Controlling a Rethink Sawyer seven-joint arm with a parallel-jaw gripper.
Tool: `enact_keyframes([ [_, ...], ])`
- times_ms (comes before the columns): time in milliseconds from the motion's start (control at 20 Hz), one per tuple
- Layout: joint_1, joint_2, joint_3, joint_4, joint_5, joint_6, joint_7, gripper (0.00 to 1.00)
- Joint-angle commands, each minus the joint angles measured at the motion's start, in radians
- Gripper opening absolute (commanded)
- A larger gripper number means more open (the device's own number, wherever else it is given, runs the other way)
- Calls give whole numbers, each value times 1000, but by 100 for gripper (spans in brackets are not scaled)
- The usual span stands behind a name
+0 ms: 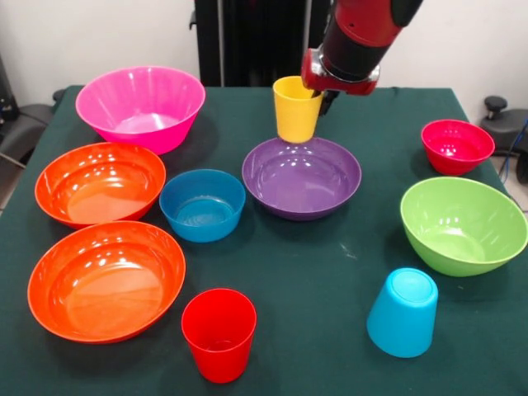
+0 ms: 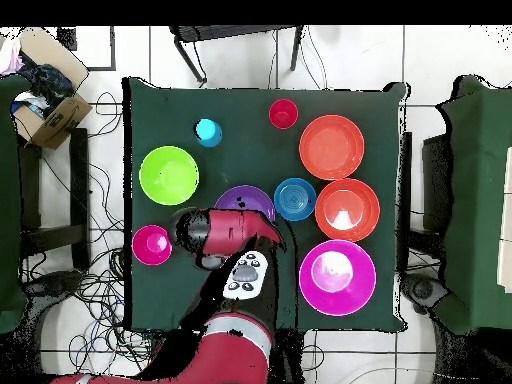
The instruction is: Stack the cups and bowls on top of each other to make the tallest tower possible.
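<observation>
The gripper [image 1: 328,97] sits at the rim of the yellow cup [image 1: 296,109], and its fingers are clamped on it. That glossy, upright tumbler hangs at the far edge of the purple bowl [image 1: 301,177]. No tower exists yet; this looks like the first pickup, calling next for a carry to a base bowl.

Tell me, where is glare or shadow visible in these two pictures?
Front view: bright glare patches inside the two orange bowls and the purple bowl; soft shadows on the green table. Overhead view: the arm hides part of the purple bowl.
</observation>
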Motion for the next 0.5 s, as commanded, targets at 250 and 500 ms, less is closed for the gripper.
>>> enact_keyframes([
  [250,22,4,42,19,22,31,181,0],
  [500,4,27,68,-53,8,-27,137,0],
])
